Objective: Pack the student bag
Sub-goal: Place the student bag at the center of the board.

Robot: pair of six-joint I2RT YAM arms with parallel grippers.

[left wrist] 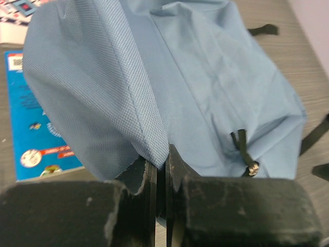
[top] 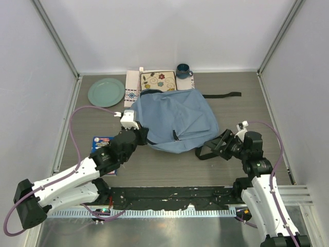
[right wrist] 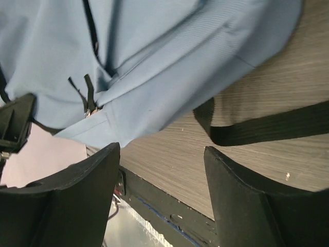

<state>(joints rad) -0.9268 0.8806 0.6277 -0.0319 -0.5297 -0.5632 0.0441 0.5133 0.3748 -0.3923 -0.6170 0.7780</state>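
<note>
Where it lies in the top view, the student bag (top: 175, 121) takes up the middle of the desk (top: 231, 172): a large, soft, light-blue fabric pack, slumped and creased, with a dark zipper line down its near side and a black strap (top: 221, 94) trailing off to the far right. The left fingers (top: 139, 135) meet its near-left edge, and the right fingers (top: 220, 143) sit low at its near-right corner, beside more black strapping. A blue book (top: 101, 141) shows partly under the left arm. Along the far edge are a green plate (top: 106, 91), an embroidered cloth mat (top: 154, 81) and a dark-blue mug (top: 183, 71).

In the left wrist view, the left fingers (left wrist: 180, 172) are clenched tight on a fold of the student bag (left wrist: 205, 77), the woven cloth pinched between them and rising in a raised flap. A black zipper pull (left wrist: 247, 154) hangs on the bag's side, and the blue book (left wrist: 36, 128) lies flat on the desk (left wrist: 267, 13) beneath the lifted fabric.

In the right wrist view, the right fingers (right wrist: 241, 195) stand wide apart and released, holding nothing, with bare desk (right wrist: 288, 82) between them. The student bag (right wrist: 154, 56) fills the frame beyond them, its zipper pull (right wrist: 87, 100) dangling, and a black strap (right wrist: 267, 128) loops across the wood just past the fingertips.
</note>
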